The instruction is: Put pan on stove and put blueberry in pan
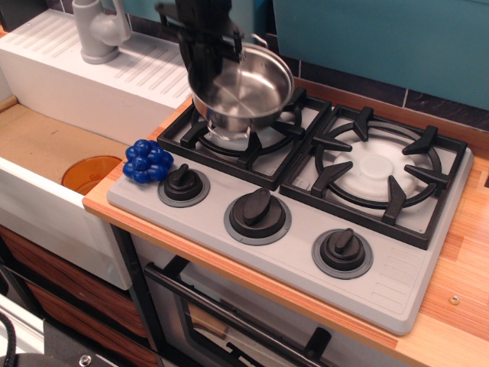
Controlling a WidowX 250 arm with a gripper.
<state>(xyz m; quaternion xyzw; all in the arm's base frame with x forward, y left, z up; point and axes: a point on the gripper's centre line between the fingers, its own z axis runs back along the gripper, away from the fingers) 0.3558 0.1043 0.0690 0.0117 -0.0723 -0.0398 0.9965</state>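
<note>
Jaws clamped on pan point(246, 93) rim, far left side, arm blurred. Pan tilted, low over left burner grate of stove point(298, 252), contact with grate unclear. Blueberry point(148, 161) sits at stove's front-left corner, down-left of jaws, beside left knob point(183, 184).

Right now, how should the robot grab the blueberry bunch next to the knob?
Probably from straight above, fingers closing across the middle of the blueberry. It is a low, bumpy clump at the stove's left corner, and the left knob crowds its right side, so above is freest.
</note>
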